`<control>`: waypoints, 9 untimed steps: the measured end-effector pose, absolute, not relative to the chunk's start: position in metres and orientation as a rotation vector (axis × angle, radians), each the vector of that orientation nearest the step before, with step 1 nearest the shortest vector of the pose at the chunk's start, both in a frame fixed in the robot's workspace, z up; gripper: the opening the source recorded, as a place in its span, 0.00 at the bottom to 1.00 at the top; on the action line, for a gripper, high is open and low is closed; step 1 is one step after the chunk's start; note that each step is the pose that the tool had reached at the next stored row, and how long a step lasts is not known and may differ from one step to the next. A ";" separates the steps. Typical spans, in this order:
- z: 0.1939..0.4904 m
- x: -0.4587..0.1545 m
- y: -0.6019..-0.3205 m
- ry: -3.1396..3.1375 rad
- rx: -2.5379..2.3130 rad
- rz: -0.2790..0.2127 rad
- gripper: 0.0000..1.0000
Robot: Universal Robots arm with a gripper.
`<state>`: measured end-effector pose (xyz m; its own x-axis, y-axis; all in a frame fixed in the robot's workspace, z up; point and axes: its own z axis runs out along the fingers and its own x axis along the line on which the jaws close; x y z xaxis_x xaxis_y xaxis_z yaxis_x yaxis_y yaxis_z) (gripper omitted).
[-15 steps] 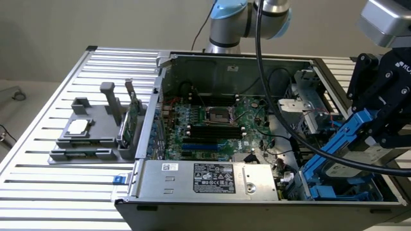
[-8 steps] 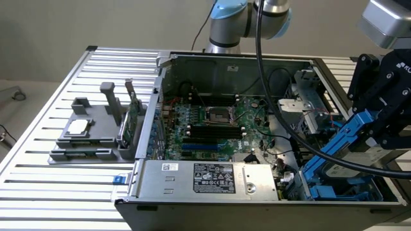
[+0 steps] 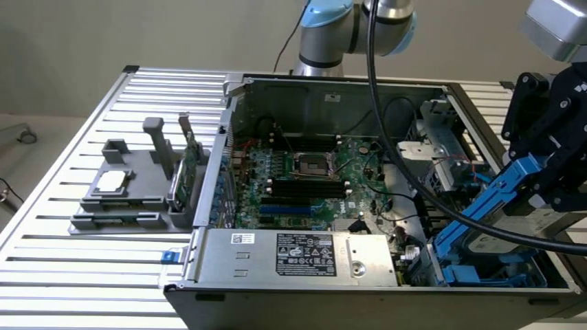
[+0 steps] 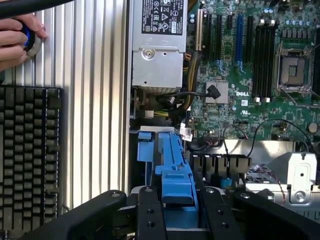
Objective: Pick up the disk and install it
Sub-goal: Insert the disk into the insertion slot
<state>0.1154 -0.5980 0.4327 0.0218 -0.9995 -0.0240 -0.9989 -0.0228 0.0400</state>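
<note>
- Exterior view: the gripper (image 3: 548, 180) is clamping the disk (image 3: 500, 201) by its blue frame, jaws closed on it. The disk is hanging tilted over the drive bay (image 3: 500, 278), in the corner of the case (image 3: 303, 86) on the exterior view's right. It's not seated.
- My read is that this is the insertion approach. To do it well, I'd be squaring the frame to the bay, going slow, and watching the loose wires (image 3: 396, 206) just beside it.
- A black cable (image 3: 381, 103) is crossing in front of the disk and the gripper is running off the edge, so the contact is hard to read.
- Wrist view: the fingers (image 4: 150, 212) are flanking the disk (image 4: 176, 165) on its blue frame. The gripper (image 4: 179, 217) is looking past it at the power supply (image 4: 157, 47) and board (image 4: 250, 75).
- A hand (image 4: 15, 37) is resting on a round knob (image 4: 30, 44) near a keyboard (image 4: 30, 155), outside the case.
- The blue frame is hiding the disk's metal body and the bay slot, so I can't tell the alignment.
</note>
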 end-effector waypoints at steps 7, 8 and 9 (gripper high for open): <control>0.433 0.115 -0.599 -2.200 2.230 -0.064 0.33; 0.433 0.115 -0.599 -2.204 2.230 -0.061 0.33; 0.433 0.115 -0.599 -2.207 2.230 -0.057 0.33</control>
<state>0.1153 -0.5986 0.4333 0.0097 -0.9997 -0.0234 -0.9995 -0.0103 0.0283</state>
